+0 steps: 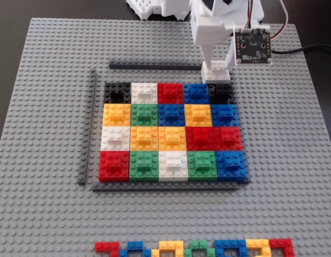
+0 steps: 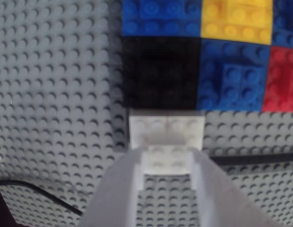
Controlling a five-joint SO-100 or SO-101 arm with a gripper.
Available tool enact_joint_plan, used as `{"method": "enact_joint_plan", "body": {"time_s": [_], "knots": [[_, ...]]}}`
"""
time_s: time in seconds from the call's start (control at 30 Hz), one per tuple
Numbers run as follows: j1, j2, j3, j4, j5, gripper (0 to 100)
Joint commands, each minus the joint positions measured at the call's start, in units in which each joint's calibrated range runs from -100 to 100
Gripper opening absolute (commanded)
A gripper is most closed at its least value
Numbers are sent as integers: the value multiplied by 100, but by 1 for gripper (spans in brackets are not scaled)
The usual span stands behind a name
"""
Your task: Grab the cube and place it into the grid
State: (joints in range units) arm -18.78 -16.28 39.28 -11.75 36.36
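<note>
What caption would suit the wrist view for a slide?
Gripper holds the white cube just beside the grid's black corner cell, above the grey baseplate.

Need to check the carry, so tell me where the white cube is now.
In the fixed view the white cube sits in the hand, just above the grid's black top-right cell; the wrist view shows it bordering that cell.

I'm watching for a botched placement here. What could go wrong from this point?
The cube, held in the hand, sits just outside the grid's black corner cell, over the grey baseplate. Released now, it would probably land beside the grid. Lowering off-centre might catch the neighbouring blue cell, so its studs may not seat.
</note>
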Motion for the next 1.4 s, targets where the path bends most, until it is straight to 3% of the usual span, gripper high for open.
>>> {"method": "enact_joint_plan", "body": {"time_s": [0.0,1.37], "knots": [[-5,-14,-72,-56,-5,2],[-71,98,-45,-218,-78,3]]}}
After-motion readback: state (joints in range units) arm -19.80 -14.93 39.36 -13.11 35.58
